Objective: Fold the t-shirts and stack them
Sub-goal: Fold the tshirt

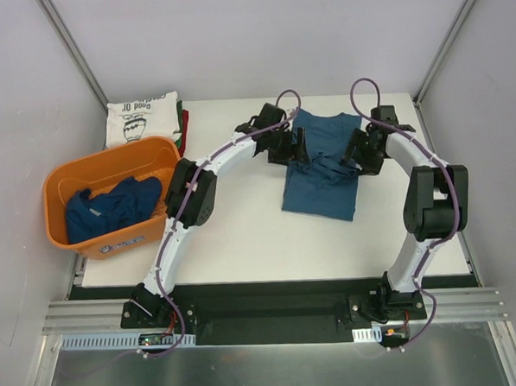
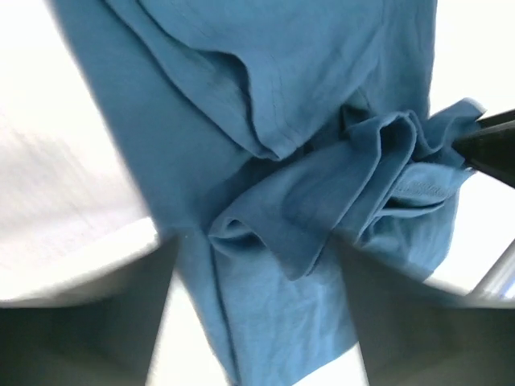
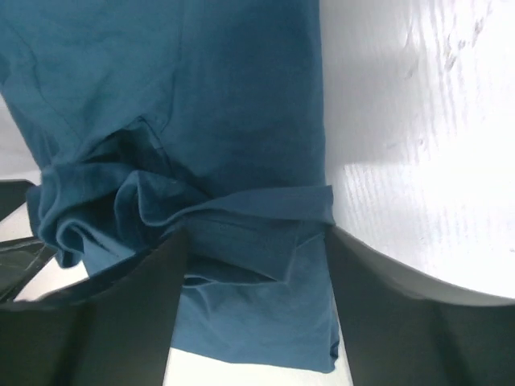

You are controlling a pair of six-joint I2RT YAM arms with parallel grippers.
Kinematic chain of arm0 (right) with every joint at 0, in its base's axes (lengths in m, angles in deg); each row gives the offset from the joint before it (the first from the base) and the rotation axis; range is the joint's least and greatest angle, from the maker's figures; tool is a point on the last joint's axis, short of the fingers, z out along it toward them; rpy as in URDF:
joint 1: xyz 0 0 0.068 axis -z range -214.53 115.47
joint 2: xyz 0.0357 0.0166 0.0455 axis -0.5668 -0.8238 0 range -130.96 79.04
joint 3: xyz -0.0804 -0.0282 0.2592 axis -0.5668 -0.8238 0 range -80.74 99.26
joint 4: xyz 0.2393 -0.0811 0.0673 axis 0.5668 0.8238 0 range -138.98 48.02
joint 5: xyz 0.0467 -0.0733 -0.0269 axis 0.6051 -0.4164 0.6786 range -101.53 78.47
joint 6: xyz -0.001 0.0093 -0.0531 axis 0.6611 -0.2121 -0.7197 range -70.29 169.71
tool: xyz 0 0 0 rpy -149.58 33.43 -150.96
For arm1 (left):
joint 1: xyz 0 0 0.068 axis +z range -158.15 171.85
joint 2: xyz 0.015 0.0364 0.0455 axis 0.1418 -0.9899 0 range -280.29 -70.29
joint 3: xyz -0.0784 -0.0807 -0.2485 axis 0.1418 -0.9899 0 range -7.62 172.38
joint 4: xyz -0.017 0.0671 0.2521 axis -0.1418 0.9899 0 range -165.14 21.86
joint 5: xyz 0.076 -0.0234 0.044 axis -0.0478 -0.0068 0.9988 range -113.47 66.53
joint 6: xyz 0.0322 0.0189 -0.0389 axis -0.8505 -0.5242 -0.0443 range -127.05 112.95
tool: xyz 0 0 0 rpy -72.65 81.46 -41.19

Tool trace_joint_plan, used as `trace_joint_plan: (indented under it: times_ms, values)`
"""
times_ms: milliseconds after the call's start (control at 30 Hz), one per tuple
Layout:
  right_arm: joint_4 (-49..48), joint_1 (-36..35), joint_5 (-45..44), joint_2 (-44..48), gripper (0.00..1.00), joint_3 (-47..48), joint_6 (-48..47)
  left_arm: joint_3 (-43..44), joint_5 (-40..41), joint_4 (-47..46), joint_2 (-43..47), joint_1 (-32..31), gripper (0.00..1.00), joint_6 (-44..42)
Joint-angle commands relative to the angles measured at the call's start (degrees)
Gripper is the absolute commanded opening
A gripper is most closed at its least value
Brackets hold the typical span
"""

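Left gripper (image 2: 253,241) and right gripper (image 3: 253,233) are both spread wide on my end, nothing pinched. They sit over a rumpled ridge of soft cloth. That's the dark blue t-shirt (image 1: 320,190), a longish rectangle lying on the white table (image 1: 234,237). More crumpled blue shirts (image 1: 112,207) fill the orange tub (image 1: 122,239). The folded cream shirt (image 1: 141,117) is behind it.

Dark blue t-shirt (image 1: 320,190), half-folded, bunched mid-table
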Motion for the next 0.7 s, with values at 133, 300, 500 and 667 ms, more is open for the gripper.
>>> trace_joint_plan:
  times_ms: [133, 300, 500, 667]
  values:
    - [3.0, 0.0, 0.9, 11.5, 0.97, 0.1, -2.9, -5.9, 0.8, -0.6, 14.1, 0.9, 0.99, 0.4]
    - [2.0, -3.1, 7.3, 19.5, 0.97, -8.7, -6.3, -20.1, 6.1, -0.7, 26.4, 0.9, 0.99, 0.6]
    - [2.7, -10.5, 8.3, 15.6, 0.97, -7.1, -8.2, -33.3, 8.3, -0.8, 36.0, 0.9, 0.99, 1.4]
    - [2.9, -12.6, 6.9, 5.4, 0.97, -0.8, -7.3, -38.1, 7.5, -1.1, 39.1, 0.9, 0.99, 2.4]
